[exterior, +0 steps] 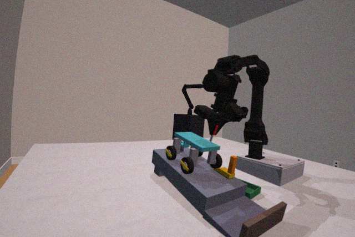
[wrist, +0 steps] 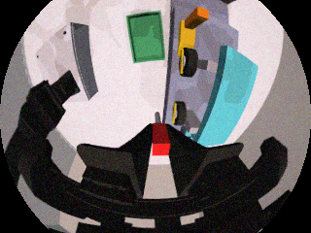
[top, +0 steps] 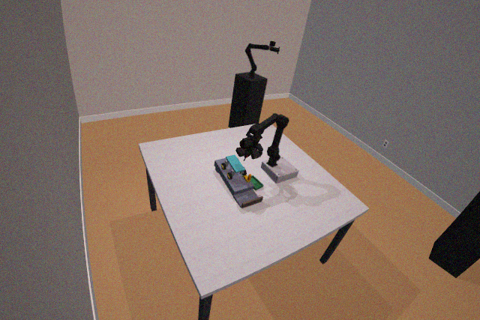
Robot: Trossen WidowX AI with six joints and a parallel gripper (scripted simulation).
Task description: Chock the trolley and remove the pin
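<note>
The red-headed pin point(exterior: 215, 130) point(wrist: 160, 139) is being gripped by its head in the hand point(top: 245, 157) point(exterior: 212, 133) point(wrist: 158, 127), clear of the ramp point(top: 243, 185) point(exterior: 200, 180) point(wrist: 194, 97), and is being held in the air on the far right side of the trolley point(top: 235, 163) point(exterior: 197, 141) point(wrist: 230, 94). The trolley is being borne by the ramp, and the chock point(top: 247, 177) point(exterior: 229, 171) point(wrist: 188, 36) is being kept close against the downhill side of a right-hand wheel point(exterior: 216, 161) point(wrist: 190, 62). The green tray point(top: 256, 182) point(exterior: 252, 188) point(wrist: 147, 38) is being left without the pin, on the surface point(top: 217, 239) point(exterior: 71, 188) point(wrist: 117, 97) just right of the ramp.

The trolley is apparently being restrained by the chock alone, so a roll is being risked if the deck is bumped by the hand or the chock's upright handle is brushed on the way to the tray. A slip is also being risked, since the pin is thin and is being pinched only near its top. If it is being released early or off-centre, the rim may be struck, with the pin being lost outside.
</note>
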